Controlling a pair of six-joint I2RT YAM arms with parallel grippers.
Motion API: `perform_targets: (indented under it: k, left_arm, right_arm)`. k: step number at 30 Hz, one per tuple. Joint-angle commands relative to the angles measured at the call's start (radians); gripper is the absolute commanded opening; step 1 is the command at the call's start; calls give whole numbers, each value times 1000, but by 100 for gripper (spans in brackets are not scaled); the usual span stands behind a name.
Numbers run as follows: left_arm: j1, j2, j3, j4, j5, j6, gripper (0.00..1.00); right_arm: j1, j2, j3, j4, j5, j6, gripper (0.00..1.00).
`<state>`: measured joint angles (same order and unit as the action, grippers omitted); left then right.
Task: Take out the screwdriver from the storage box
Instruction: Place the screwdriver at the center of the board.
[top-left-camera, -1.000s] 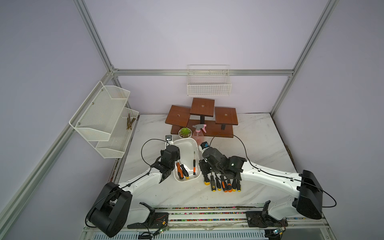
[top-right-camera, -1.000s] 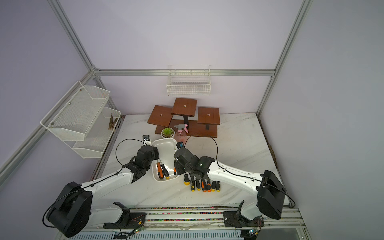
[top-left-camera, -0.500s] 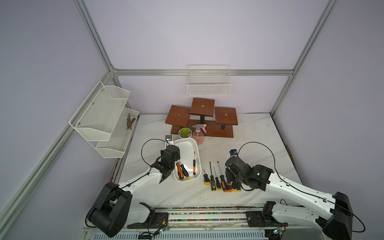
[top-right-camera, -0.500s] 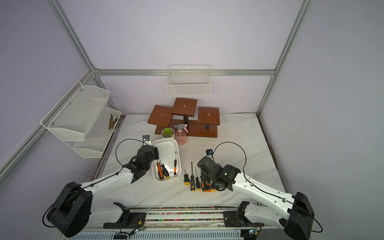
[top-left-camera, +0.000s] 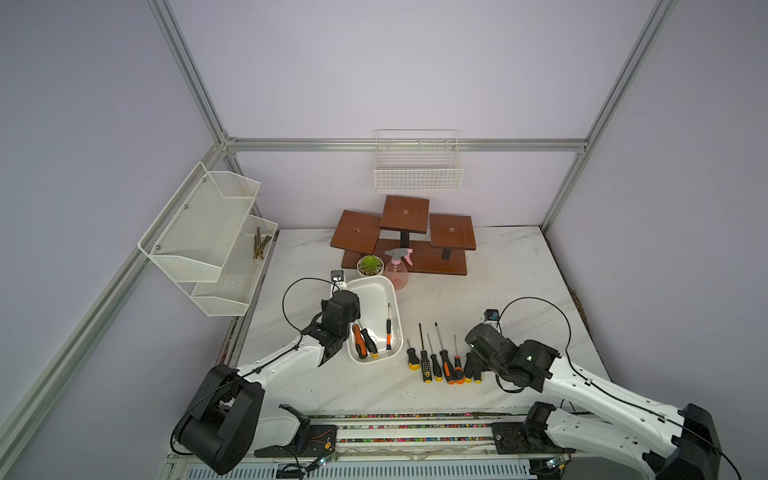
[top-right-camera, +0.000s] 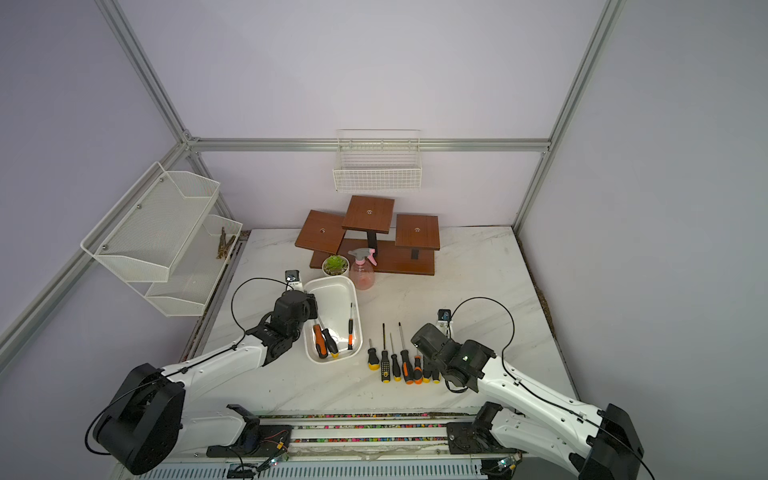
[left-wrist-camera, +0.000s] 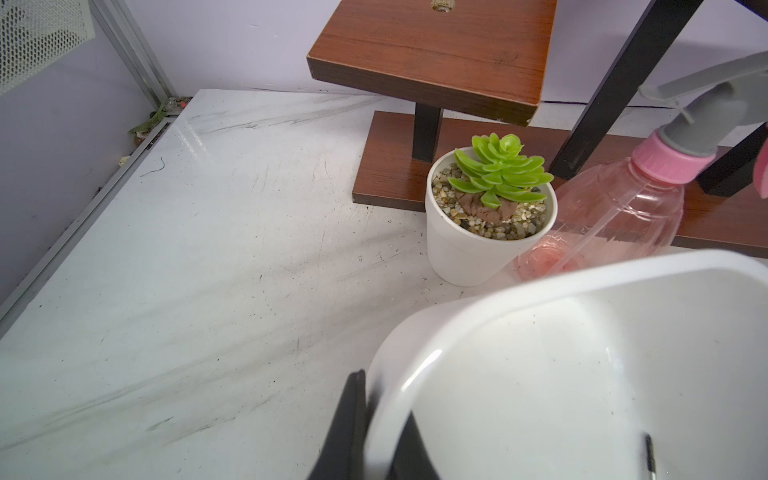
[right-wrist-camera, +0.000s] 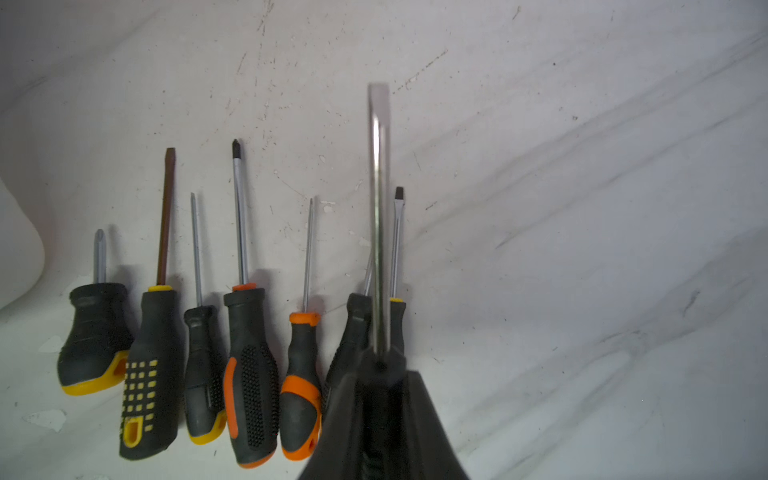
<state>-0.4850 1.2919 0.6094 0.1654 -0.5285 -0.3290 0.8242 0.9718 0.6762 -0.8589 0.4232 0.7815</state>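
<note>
While a flat-blade screwdriver (right-wrist-camera: 379, 199) is clamped by its handle in the right gripper (right-wrist-camera: 382, 370) beside the laid-out row (right-wrist-camera: 245, 365), a careless release could knock that row askew. Farther back, the storage box (left-wrist-camera: 540, 282) rim is pinched by the left gripper (left-wrist-camera: 382, 399), three screwdrivers (top-left-camera: 368, 340) left inside; the held handle is largely hidden.

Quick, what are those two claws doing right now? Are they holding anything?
Left gripper: closed, pinching the rim of the storage box.
Right gripper: closed, holding a screwdriver.
</note>
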Motion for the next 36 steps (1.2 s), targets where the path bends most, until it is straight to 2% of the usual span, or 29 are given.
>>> perform_targets:
  k: [1,8,18,36]
  left_arm:
    - [-3,-22,16,38,-3,12,0]
    - [-1,-28,9,48,1,15,0]
    - [-1,-32,1,56,9,21,0]
    - [-1,-26,7,51,9,23,0]
  right_arm:
    - [-7,7,-18,-15,38,53,0]
    - [-7,32,-40,-9,68,92,0]
    - [-25,60,-148,79,34,131,0]
    - [-131,156,-166,216,-36,18,0]
